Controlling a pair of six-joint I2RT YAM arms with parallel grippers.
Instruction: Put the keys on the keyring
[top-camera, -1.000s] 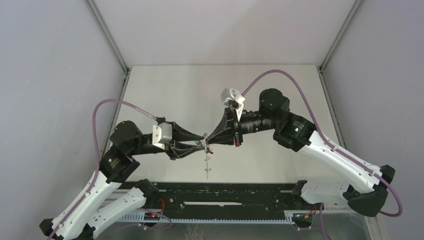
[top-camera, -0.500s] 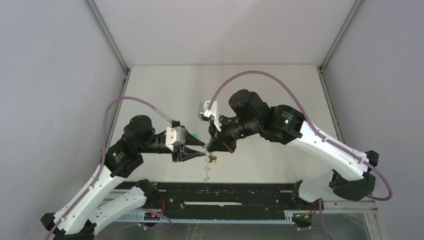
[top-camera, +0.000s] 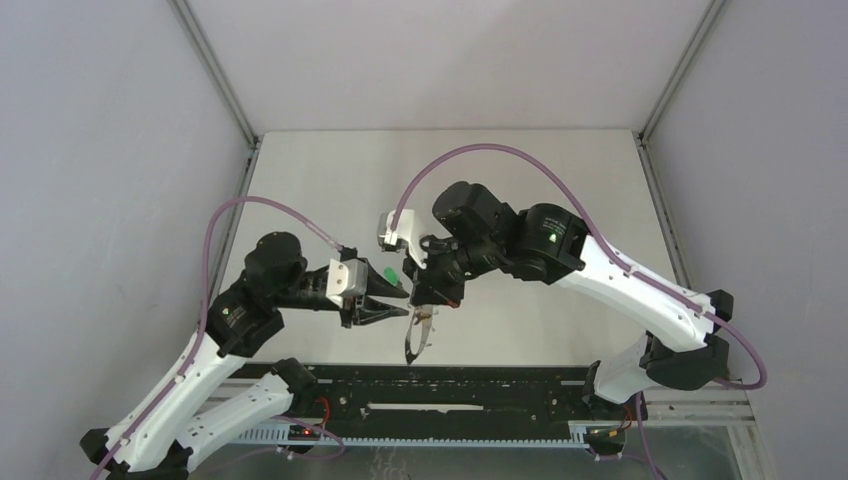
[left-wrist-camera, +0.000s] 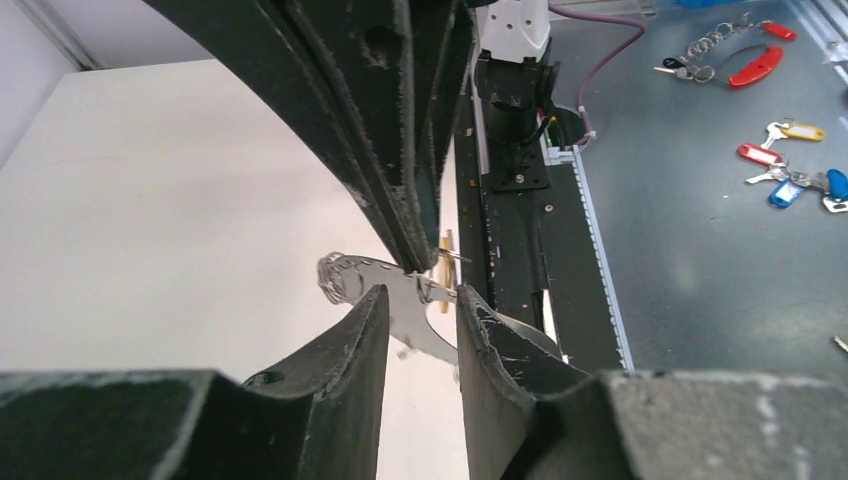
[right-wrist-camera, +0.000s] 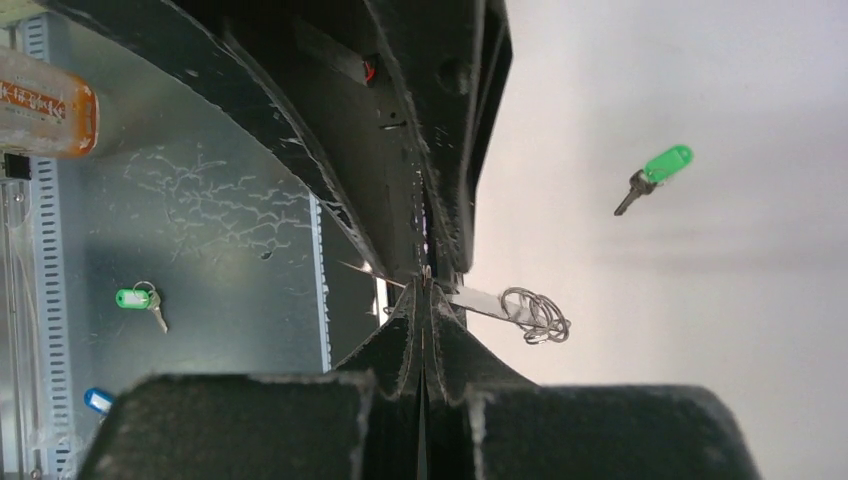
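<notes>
My right gripper is shut on the grey keyring, which hangs below it over the near part of the table. In the right wrist view the shut fingertips pinch the keyring plate, and its wire loops stick out to the right. My left gripper is open, with its fingertips on either side of the keyring plate. The yellow-orange key sits by the right fingertips. The green key lies loose on the table and also shows in the right wrist view.
The black base rail runs along the table's near edge. Beyond it, a metal floor holds spare keys and red tags. A green-tagged key lies there too. Grey walls close in the left, right and back.
My right arm has turned and come down with the keyring, which now hangs lower. My left gripper has come down beside the keyring and stands just left of it.
</notes>
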